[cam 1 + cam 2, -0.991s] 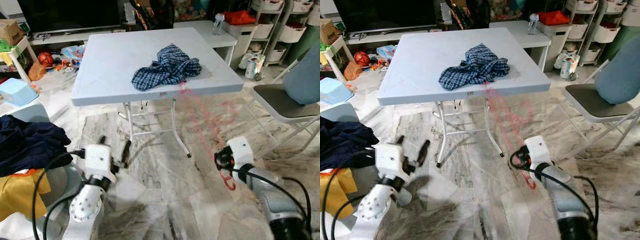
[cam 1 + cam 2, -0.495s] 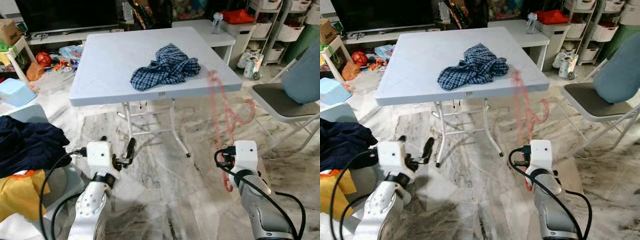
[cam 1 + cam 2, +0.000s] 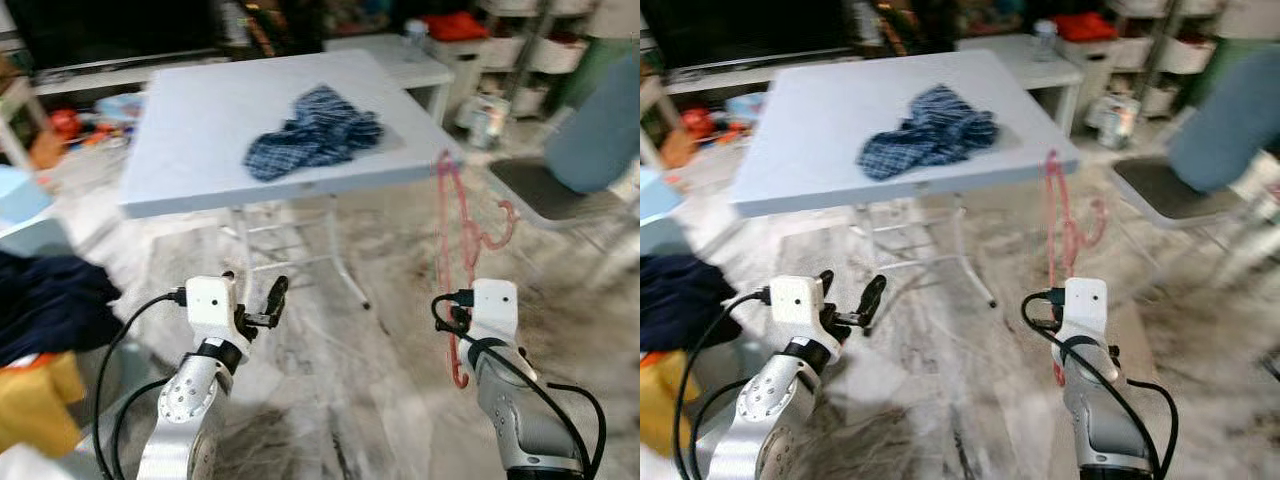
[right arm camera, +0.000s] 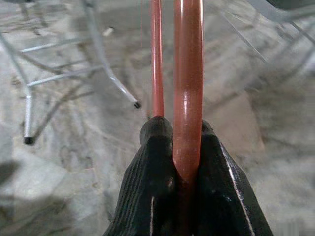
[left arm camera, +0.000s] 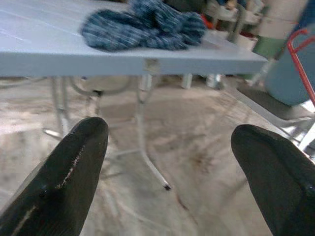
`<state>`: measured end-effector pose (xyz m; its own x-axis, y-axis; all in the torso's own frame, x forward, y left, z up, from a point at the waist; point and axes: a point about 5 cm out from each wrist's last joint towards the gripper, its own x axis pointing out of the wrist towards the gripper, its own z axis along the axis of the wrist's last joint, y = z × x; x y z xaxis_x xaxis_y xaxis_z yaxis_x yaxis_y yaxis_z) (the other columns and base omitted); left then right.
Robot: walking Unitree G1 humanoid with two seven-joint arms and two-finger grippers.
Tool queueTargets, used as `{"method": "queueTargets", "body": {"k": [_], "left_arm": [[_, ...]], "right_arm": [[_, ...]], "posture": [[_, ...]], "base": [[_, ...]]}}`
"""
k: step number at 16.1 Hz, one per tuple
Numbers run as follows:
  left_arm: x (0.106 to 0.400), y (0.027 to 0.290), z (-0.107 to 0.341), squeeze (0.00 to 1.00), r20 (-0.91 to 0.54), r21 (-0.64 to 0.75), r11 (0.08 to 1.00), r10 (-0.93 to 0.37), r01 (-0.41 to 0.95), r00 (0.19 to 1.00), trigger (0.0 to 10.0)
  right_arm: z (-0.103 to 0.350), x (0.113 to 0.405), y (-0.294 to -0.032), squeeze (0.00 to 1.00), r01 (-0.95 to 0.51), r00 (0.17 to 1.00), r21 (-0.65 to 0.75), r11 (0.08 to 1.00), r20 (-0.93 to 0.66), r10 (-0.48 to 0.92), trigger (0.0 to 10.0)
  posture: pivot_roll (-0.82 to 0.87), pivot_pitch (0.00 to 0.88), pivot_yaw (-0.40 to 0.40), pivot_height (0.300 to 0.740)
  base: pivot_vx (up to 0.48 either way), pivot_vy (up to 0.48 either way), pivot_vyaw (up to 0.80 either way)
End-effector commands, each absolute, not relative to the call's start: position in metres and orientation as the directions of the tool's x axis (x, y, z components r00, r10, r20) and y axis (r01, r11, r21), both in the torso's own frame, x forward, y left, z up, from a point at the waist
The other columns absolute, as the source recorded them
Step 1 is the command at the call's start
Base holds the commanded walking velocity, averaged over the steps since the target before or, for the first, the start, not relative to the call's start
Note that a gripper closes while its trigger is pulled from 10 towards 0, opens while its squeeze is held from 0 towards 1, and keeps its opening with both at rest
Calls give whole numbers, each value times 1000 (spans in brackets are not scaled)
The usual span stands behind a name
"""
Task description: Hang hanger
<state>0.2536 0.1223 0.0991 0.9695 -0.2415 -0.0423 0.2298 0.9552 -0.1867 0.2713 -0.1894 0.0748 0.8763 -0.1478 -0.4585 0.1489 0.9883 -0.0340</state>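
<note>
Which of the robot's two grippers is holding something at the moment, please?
The right gripper: its black fingers are shut on the red hanger, which rises in front of it. The left gripper is open and empty, facing the table.

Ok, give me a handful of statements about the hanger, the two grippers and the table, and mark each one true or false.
1. The right gripper is shut on the red hanger. True.
2. The left gripper is holding the plaid shirt. False: its fingers are spread apart around nothing, and the shirt lies on the white folding table.
3. The hanger lies flat on the table. False: it stands up from the right gripper, beside the table's near right corner.
4. A chair with a grey seat stands to the robot's right of the table. True.
5. The shirt is neatly folded. False: it lies in a crumpled heap.
</note>
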Motion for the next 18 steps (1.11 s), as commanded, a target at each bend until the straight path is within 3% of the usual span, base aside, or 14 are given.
{"method": "queueTargets", "body": {"k": [1, 11, 16, 18], "left_arm": [[256, 121, 101, 0, -44, -189, 952, -253, 241, 966, 10000], [253, 118, 101, 0, -56, -214, 930, -319, 300, 946, 10000], [253, 117, 100, 0, -66, -212, 925, -335, 315, 940, 10000], [252, 116, 100, 0, -71, -214, 920, -348, 327, 935, 10000]], "right_arm": [[80, 275, -192, 0, 170, 878, -26, 985, -449, -164, 10000], [79, 275, -192, 0, 194, 863, -18, 981, -472, -180, 10000], [78, 276, -191, 0, 205, 859, -16, 979, -476, -188, 10000], [78, 276, -191, 0, 212, 858, -17, 977, -476, -194, 10000]], "posture": [[-112, 0, 13, 740], [-115, 0, 21, 740], [-114, 0, 25, 740], [-110, 0, 25, 740]], "base": [[0, 0, -800], [0, 291, -800], [246, 342, -800], [266, 345, 0]]}}
